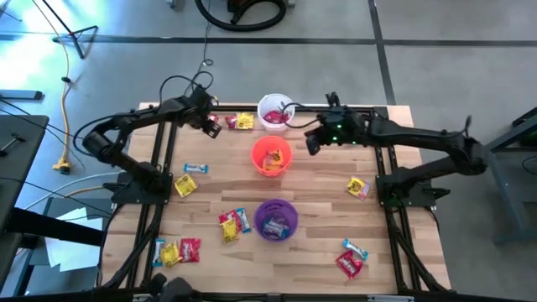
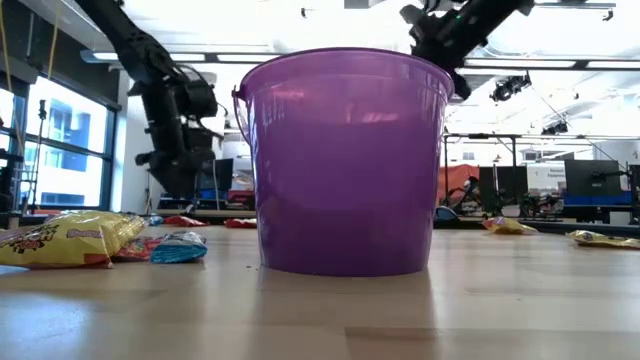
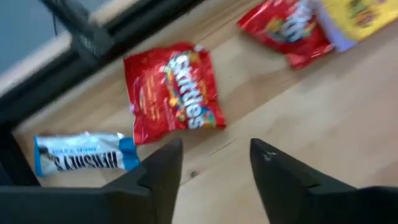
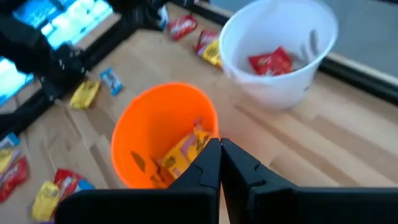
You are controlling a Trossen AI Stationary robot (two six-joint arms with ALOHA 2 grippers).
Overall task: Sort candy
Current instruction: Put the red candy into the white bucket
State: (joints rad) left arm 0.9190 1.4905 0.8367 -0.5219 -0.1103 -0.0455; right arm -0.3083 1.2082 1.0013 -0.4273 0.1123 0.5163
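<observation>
The left tool [image 1: 211,127] stands at the table's [image 1: 319,197] far edge with its fingers [image 3: 163,171] parted and empty; I read a red candy packet [image 3: 172,90] and a blue-white one [image 3: 84,154] lying flat just ahead of them. The right tool [image 4: 219,147] is closed on nothing, high to the right of the orange cup [image 4: 163,134], beside the white cup [image 4: 280,56].

The candy [image 1: 234,222] is small, flat and shiny, in red, yellow and blue-white wrappers, scattered over the table, with some already in the cups.

The right wrist view shows me a yellow piece inside the orange cup and red ones inside the white cup. The low view has the purple cup [image 2: 345,165] filling its middle, walls hiding the contents; the high view shows pieces inside it.
</observation>
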